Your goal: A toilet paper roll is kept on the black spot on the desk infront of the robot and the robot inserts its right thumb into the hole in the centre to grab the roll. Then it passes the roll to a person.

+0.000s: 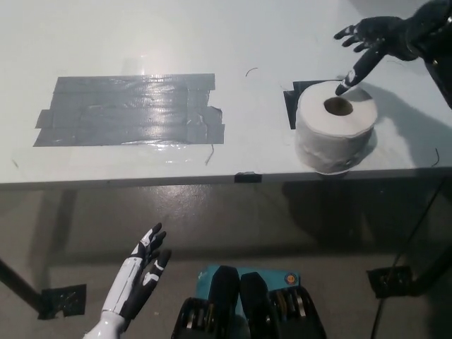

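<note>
- While the roll [335,134] stands upright on the surface [141,35], its core hole faces up and it covers most of a black spot [290,106], near the surface's front edge.
- Right hand [371,39] hangs just beyond the roll, fingers spread apart and holding nothing; one digit points down towards the roll's far rim, and whether it touches cannot be told.
- Left hand [138,275] hangs in front of the surface's front edge, far to the roll's left, fingers apart and holding nothing.
- A broad patch of grey tape [131,109] lies flat on the surface, well left of the roll.
- No brand, label or writing can be read anywhere.
</note>
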Controlling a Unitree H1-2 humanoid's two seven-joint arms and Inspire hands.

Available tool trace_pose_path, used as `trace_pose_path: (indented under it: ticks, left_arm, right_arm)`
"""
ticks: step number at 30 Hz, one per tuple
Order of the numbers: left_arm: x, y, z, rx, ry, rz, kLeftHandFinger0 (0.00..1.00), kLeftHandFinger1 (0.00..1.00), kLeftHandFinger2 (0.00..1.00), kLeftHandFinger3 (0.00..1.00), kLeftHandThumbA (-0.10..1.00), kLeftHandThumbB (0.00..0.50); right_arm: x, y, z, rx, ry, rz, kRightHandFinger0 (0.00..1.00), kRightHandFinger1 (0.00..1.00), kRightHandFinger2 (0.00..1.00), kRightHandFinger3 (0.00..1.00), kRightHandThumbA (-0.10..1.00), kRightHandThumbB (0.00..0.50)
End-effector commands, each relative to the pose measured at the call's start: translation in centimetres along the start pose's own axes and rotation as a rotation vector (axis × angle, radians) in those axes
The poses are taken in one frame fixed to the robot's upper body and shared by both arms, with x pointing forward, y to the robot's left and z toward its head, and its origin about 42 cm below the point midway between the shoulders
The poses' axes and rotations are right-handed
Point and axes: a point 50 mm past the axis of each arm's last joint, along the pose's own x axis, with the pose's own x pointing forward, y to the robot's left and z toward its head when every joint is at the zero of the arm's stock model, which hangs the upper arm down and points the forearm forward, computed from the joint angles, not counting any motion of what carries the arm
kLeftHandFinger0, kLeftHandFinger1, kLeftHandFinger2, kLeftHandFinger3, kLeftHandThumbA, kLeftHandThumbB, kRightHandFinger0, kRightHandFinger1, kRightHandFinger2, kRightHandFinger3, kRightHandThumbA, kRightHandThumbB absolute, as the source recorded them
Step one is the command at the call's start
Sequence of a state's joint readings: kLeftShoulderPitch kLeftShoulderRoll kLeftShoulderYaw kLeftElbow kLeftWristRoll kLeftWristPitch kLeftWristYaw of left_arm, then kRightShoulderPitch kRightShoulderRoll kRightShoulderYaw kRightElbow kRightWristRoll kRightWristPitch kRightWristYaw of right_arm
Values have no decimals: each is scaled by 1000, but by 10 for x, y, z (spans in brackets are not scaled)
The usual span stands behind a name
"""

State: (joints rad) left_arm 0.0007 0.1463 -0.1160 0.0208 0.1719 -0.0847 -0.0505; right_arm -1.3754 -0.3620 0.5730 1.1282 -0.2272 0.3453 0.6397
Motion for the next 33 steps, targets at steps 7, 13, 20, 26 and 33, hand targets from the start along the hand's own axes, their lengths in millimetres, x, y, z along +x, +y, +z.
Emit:
trace_pose_path:
  ticks: [7,13,20,26,33]
  left_arm:
    - [10,9,17,23,-60,-10,1000,1000,1000,1000,904,70]
    - [12,10,21,30,-66,-12,1000,1000,1000,1000,905,69]
    - [11,9,21,30,-70,-15,1000,1000,1000,1000,899,57]
    - [12,9,20,31,-70,-13,1000,1000,1000,1000,896,66]
    - [11,8,21,29,-65,-22,1000,1000,1000,1000,903,70]
  right_arm:
    - [-20,-25,42,-146,-75,70,1000,1000,1000,1000,1000,376]
    - [-16,-22,36,-102,-48,60,1000,1000,1000,1000,973,458]
    - [-13,-21,27,-134,25,25,1000,1000,1000,1000,990,459]
    - [-11,-21,22,-158,37,-5,1000,1000,1000,1000,1000,421]
    - [-8,-18,20,-173,27,-17,1000,1000,1000,1000,1000,426]
